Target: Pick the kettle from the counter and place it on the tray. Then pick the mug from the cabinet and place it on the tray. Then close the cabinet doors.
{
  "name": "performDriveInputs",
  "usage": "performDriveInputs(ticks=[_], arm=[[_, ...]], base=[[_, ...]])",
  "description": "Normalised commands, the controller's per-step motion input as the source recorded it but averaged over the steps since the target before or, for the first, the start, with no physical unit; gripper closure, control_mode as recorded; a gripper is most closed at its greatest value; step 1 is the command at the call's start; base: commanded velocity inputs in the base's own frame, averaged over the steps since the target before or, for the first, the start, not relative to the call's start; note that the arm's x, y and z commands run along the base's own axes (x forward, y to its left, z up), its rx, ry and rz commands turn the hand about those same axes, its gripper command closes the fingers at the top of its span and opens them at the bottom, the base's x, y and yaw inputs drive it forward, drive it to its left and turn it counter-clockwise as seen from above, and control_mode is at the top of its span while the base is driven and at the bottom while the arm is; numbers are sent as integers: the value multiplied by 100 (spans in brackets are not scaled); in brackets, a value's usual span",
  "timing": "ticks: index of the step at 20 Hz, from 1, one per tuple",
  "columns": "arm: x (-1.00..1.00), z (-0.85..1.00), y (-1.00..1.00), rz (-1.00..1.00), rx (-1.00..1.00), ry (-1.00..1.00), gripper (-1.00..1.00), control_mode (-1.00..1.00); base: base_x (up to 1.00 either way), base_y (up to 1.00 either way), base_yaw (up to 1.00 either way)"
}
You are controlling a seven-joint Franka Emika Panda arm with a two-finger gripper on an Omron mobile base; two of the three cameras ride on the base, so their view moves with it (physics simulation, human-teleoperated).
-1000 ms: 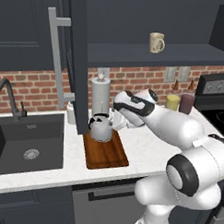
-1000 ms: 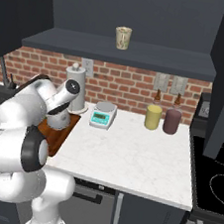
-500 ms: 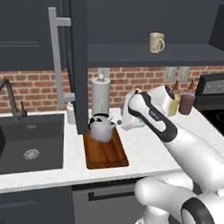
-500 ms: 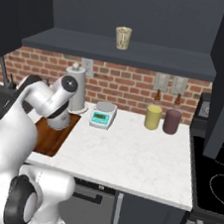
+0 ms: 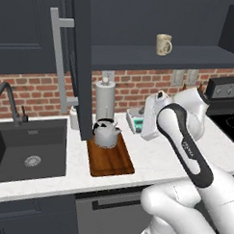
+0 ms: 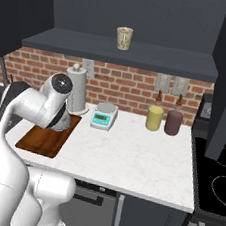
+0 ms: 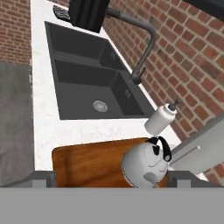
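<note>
Silver-grey kettle [image 5: 105,133]: sits upright on the tray, at its far end, black handle arched over the top — in the hand view it lies just ahead of the claw, off to one side of the midline, apart from both tips.
Tray [image 5: 110,161]: reddish-brown wood, flat on the desk, its near part bare; it lies ahead of and below the claw, between it and the sink.
Claw [image 7: 112,175]: spread wide, pinching nothing — its tips frame the kettle and the board from a short way back.
Arm [image 5: 181,141]: white, bent at a dark elbow, the hand raised above the desk just beside the tray on the side away from the sink.
Mug [image 5: 163,44]: cream-beige, upright on the cabinet shelf, high above the claw and well apart from it.
Cabinet doors [image 5: 79,64]: one dark door stands open edge-on, its silver bar handle facing the sink; it hangs above the tray's far end, beyond the kettle from the claw.
Desk [image 6: 129,157]: white speckled stone.
Sink [image 7: 92,85]: dark double basin past the tray, well ahead of the claw.
Paper-towel roll [image 5: 104,100]: tall, white, behind the kettle against the brick.
Scale [image 6: 104,116]: small, pale, green display, on the desk near the arm.
Canisters: yellow canister [image 6: 154,118] and maroon canister [image 6: 173,121], side by side by the wall, far from the claw.
</note>
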Motion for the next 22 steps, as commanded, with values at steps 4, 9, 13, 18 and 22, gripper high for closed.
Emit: performDriveInputs(ticks=[4,9,13,18,22], arm=[[-86,29,-24,-4,-1,0,-100,-100],[-76,34,-20,-6,-2,0,-100,-100],[-30,21,-18,-5,-3,12,-100,-100],[-1,0,-1,-1,2,6,-100,-100],[0,1,-2,-1,7,6,-100,-100]], base=[[0,0,0],[0,0,0],[0,0,0],[0,0,0],[0,0,0]])
